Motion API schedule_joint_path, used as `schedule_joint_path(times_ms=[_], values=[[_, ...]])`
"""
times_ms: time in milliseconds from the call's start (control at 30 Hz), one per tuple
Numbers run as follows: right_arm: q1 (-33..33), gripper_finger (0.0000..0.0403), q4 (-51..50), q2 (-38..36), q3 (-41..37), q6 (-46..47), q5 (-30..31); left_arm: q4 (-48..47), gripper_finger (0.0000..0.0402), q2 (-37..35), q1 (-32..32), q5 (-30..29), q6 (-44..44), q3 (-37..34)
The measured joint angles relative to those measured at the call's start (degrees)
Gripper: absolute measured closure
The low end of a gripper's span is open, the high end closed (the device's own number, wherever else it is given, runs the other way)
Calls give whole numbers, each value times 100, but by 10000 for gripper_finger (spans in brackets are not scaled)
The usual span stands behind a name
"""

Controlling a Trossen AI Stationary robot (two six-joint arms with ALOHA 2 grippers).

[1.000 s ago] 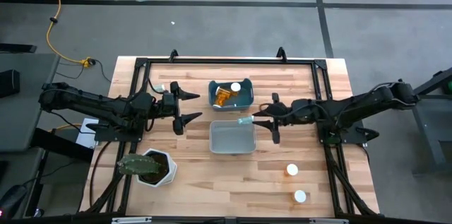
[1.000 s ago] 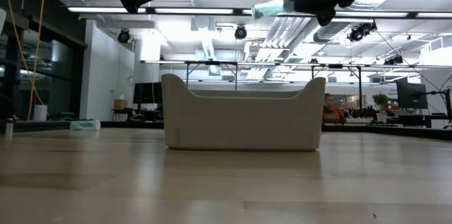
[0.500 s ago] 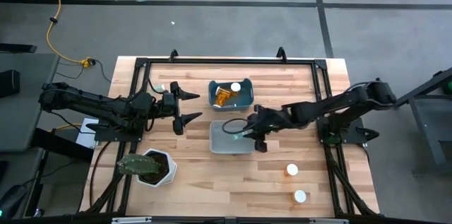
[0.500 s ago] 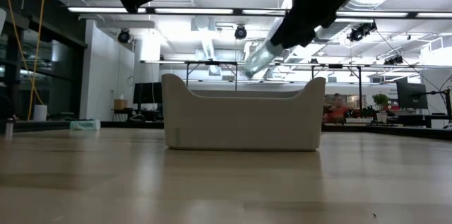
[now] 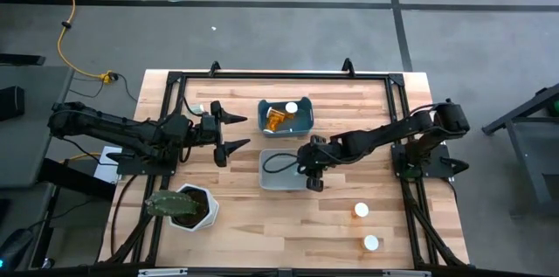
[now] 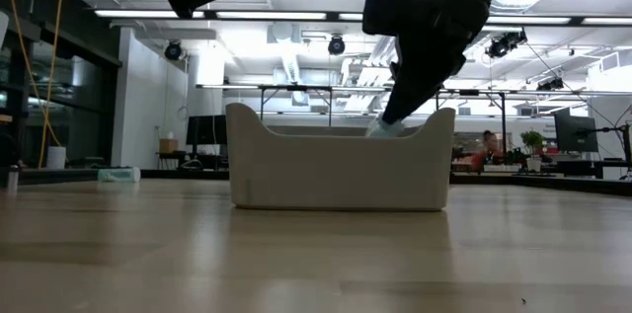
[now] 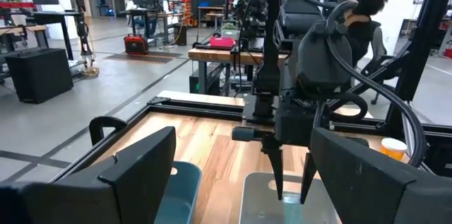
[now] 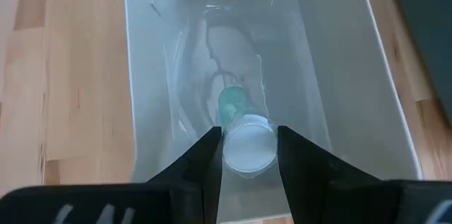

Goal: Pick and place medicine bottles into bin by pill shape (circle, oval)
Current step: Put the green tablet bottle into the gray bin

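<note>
A greenish bottle with a white cap [image 8: 247, 146] is in my right gripper [image 5: 307, 175], which points down into the pale bin [image 5: 271, 176] at the table's middle. The low view shows the bottle [image 6: 385, 127] at the bin's rim. My left gripper [image 5: 247, 131] is open and empty, left of the two bins. An orange bottle [image 5: 276, 120] lies in the blue bin [image 5: 306, 115]. Two white-capped bottles [image 5: 361, 211], [image 5: 371, 242] stand on the table at the near right. My right gripper pinches the greenish bottle at its white cap [image 8: 227, 155], one finger on each side. The fingers [image 8: 209, 155] come from above, pointing down into the pale bin. The bottle hangs cap up, body down, inside the bin; whether its bottom touches the floor does not show.
A white hexagonal plant pot [image 5: 185, 208] stands at the near left. A black frame rail [image 5: 279, 74] runs along the table's far and side edges. A person [image 7: 360, 1] is in the room behind the table.
My right gripper has carried the greenish bottle from above the pale bin's far right corner toward the near edge and down into the bin. It has tipped from level to pointing down, and the bottle has turned from lying level to cap up.
</note>
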Motion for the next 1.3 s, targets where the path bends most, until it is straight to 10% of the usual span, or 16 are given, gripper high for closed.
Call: schedule_joint_path(times_ms=[1300], values=[[192,279,-602,-9,2,-64,-360,-31,83,0,0,0,0,0]])
